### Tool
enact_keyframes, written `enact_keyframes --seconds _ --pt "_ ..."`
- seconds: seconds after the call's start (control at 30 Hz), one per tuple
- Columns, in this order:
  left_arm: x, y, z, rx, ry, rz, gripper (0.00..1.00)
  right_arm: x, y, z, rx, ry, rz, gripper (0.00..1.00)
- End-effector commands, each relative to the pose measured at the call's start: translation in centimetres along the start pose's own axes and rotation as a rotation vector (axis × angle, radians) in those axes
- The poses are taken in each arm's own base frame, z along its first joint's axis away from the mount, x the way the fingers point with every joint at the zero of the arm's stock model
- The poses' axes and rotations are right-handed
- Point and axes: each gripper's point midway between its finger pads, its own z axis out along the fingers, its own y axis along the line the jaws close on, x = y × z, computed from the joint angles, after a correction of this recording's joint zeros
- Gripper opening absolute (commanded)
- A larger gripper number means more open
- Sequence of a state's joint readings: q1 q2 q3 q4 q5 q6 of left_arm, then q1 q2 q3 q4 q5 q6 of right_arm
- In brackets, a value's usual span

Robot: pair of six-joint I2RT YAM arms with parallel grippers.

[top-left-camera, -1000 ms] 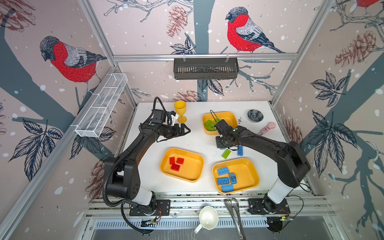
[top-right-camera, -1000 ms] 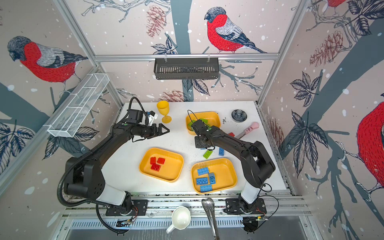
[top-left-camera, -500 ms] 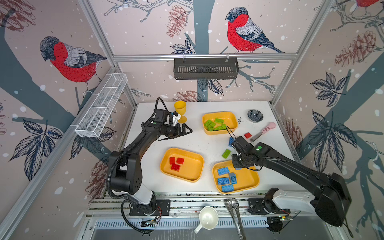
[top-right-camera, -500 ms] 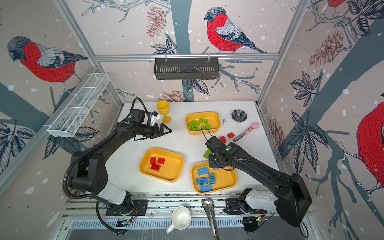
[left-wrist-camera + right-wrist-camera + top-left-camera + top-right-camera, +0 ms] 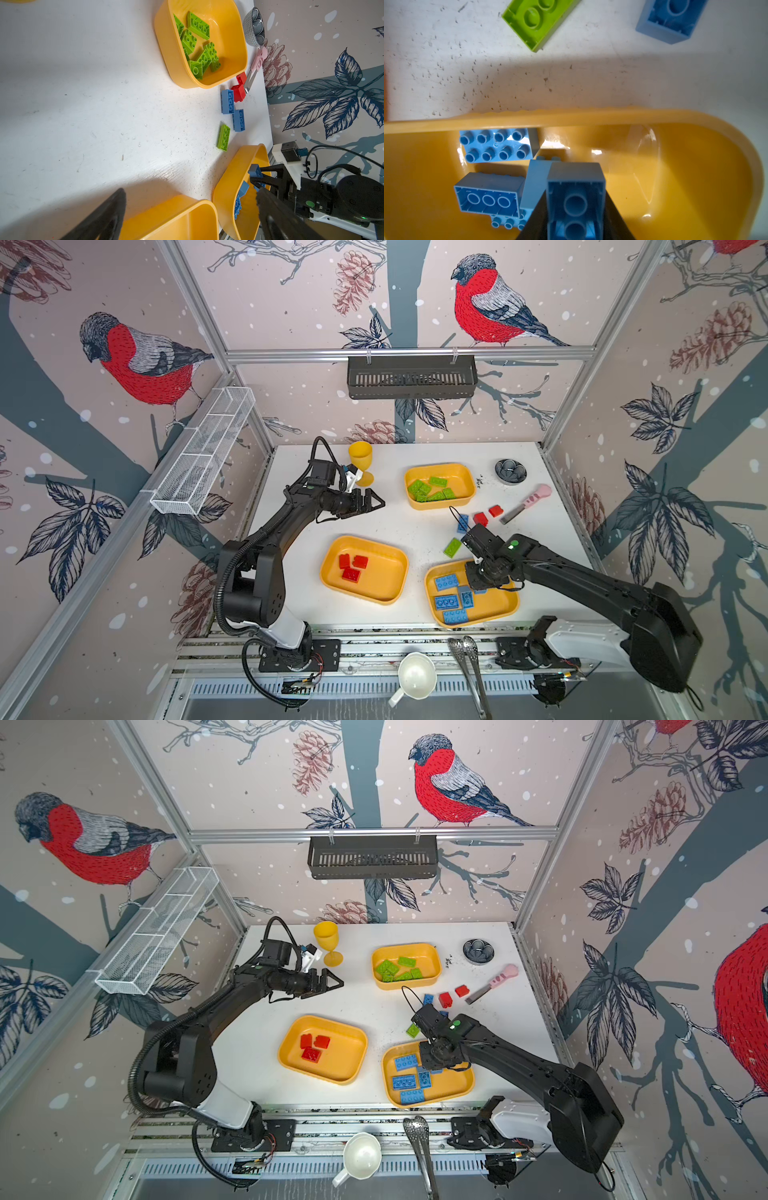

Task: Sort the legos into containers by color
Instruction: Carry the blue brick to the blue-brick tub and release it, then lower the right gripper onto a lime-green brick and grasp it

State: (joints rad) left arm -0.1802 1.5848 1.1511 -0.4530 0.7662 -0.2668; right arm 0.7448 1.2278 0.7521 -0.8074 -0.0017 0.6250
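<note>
From where I stood, the right gripper (image 5: 256,176) hung over the blue tray (image 5: 496,608), its jaws pinching the held blue brick (image 5: 576,187) just above the tray floor. I could not tell whether that pinch was firm or slackening. At least 4 sorted blue bricks (image 5: 446,602) lay in the tray beneath it. The red tray (image 5: 384,578), just left of the blue tray, held 3 sorted red bricks (image 5: 352,566). The green tray (image 5: 462,477), beyond the blue tray toward the back wall, held about 6 sorted green bricks (image 5: 432,489). On the bare table (image 5: 299,556) between the blue tray and the green tray, 5 pieces waited. These were 1 loose green brick (image 5: 224,137) nearest the blue tray's far rim, then 2 loose blue bricks (image 5: 227,101), and farthest off 2 loose red bricks (image 5: 239,92). The left gripper (image 5: 374,502) hovered well apart from the blue tray, past the red tray, jaws spread and empty. I judged the sort well past halfway: the brick in hand needed only letting go, and 5 remained to carry.
</note>
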Motion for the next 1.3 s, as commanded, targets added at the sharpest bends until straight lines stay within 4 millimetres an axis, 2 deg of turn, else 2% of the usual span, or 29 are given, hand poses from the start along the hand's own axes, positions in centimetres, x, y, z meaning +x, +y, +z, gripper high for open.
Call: enact_keyframes --seconds 0.0,0.13,0.23,0.3,0.37,0.43,0.63,0.8,0.93,1.27 --pt "-0.3 -0.5 -0.2 0.019 -0.015 0.011 0.97 -1.0 1.1 0.2 -0.048 -0.028 -0.027 0.42" --pt "-0.2 -0.4 -0.3 0.011 -0.014 0.009 0.97 -2.1 1.6 -0.7 -0.079 -0.053 -0.015 0.51" --pt "-0.2 -0.4 -0.2 0.01 -0.009 0.006 0.97 -3.3 2.1 -1.8 -0.131 -0.08 0.022 0.51" --pt "-0.2 -0.4 -0.2 0.01 -0.008 0.005 0.97 -4.7 2.4 -2.6 -0.16 -0.106 0.058 0.51" --pt "-0.2 -0.4 -0.2 0.011 -0.011 0.004 0.97 -7.0 3.1 -4.2 -0.194 -0.16 0.086 0.53" --pt "-0.2 -0.4 -0.1 0.012 -0.01 0.0 0.97 -8.5 3.4 -3.9 -0.192 -0.144 0.111 0.59" --pt "-0.2 -0.3 -0.2 0.006 -0.011 0.002 0.97 -10.7 3.6 -2.0 -0.16 -0.095 0.21 0.68" --pt "-0.2 -0.2 -0.3 -0.003 -0.017 0.003 0.97 -11.1 3.4 0.5 -0.139 -0.049 0.265 0.72" --pt "-0.1 -0.1 -0.3 -0.011 -0.018 -0.002 0.97 -10.8 3.4 2.4 -0.14 -0.009 0.277 0.72" --pt "-0.1 0.2 -0.5 -0.033 -0.019 0.002 0.97 -12.4 3.6 5.4 -0.138 0.009 0.255 0.72"
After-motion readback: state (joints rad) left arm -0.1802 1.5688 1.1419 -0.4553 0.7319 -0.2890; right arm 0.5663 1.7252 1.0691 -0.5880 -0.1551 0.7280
